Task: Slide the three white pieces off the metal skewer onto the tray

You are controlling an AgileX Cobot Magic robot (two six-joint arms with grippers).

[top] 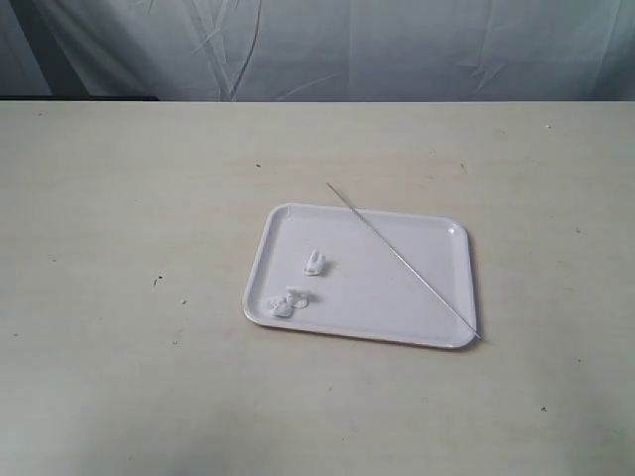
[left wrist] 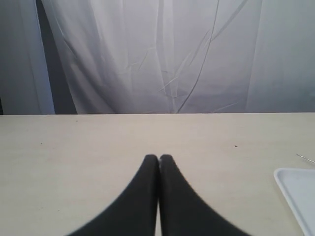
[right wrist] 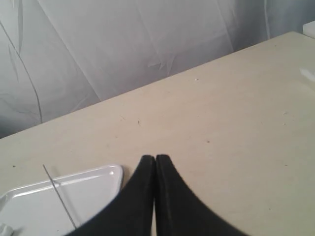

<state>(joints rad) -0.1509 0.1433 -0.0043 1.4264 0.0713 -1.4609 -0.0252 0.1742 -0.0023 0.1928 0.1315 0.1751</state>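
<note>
The white tray (top: 437, 297) lies on the table a little right of the middle in the exterior view. Three white pieces rest in its left part: one (top: 316, 264) nearer the centre, two (top: 296, 296) (top: 282, 308) close together by the front left corner. The metal skewer (top: 397, 256) lies bare, slanting across the tray, both ends past the rim. Neither arm shows in the exterior view. My left gripper (left wrist: 158, 157) is shut on nothing above bare table, with the tray's corner (left wrist: 295, 189) off to its side. My right gripper (right wrist: 155, 158) is shut and empty beside the tray's corner (right wrist: 98, 184) and the skewer (right wrist: 59, 195).
A pale beige table (top: 129, 297) spreads wide around the tray. A crumpled white cloth backdrop (top: 397, 45) hangs behind its far edge. A small white object (right wrist: 310, 28) sits at the table's far corner in the right wrist view.
</note>
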